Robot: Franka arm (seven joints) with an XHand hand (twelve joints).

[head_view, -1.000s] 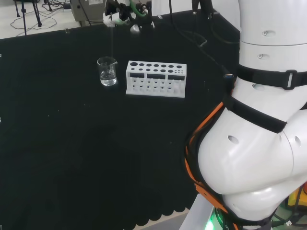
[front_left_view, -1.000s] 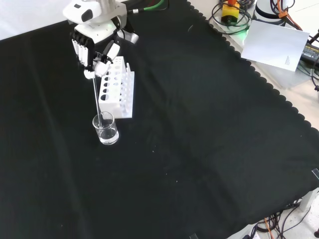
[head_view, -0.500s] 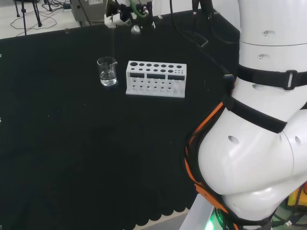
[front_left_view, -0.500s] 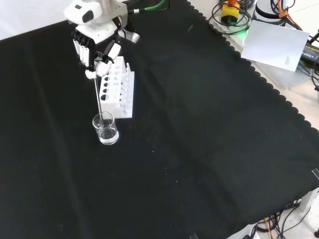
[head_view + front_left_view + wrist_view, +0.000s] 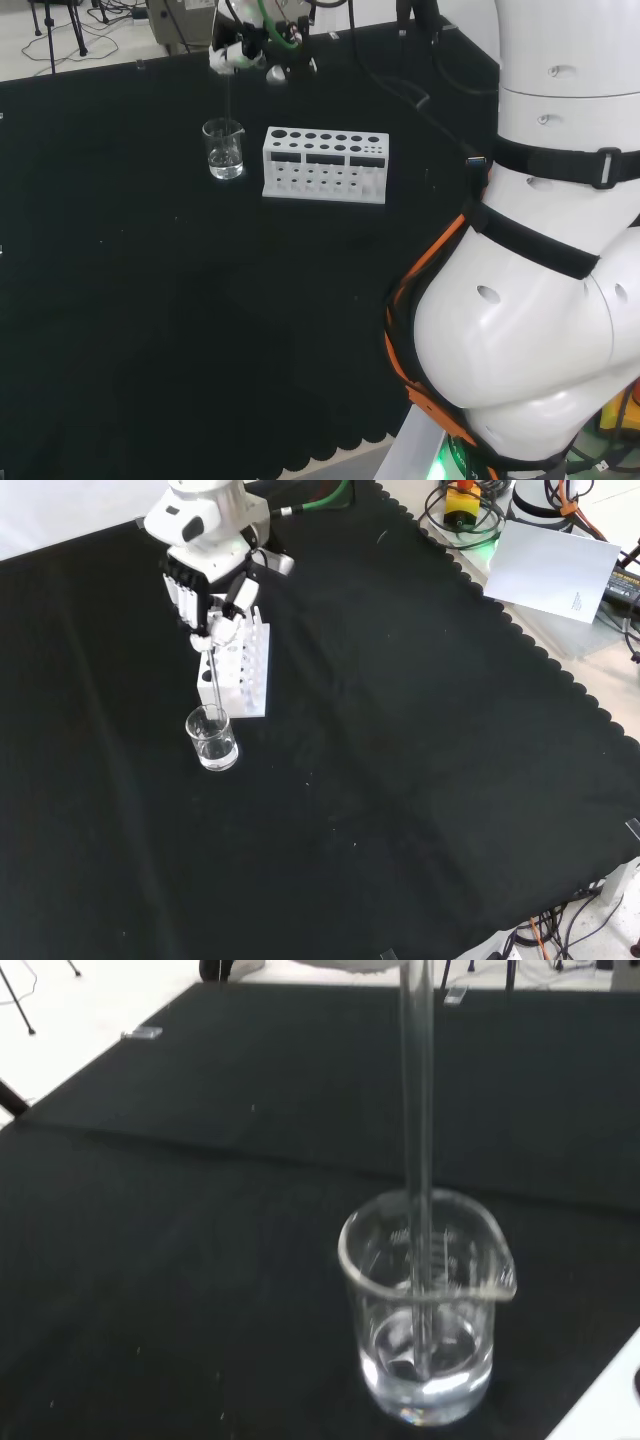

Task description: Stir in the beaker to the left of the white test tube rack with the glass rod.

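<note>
shifted toward the rack (image 5: pixel 238 655) — hand (image 5: pixel 207 585) pinching one glass rod (image 5: pixel 208 683) in one beaker (image 5: pixel 212 738).

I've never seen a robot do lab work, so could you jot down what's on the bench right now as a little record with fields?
surface: bench under black cloth
hand: fingers curled round the top of the glass rod
glass rod: nearly upright, lower end down in the beaker
beaker: clear, a little clear liquid at the bottom
white test tube rack: beside the beaker, to its right in the head view
</note>
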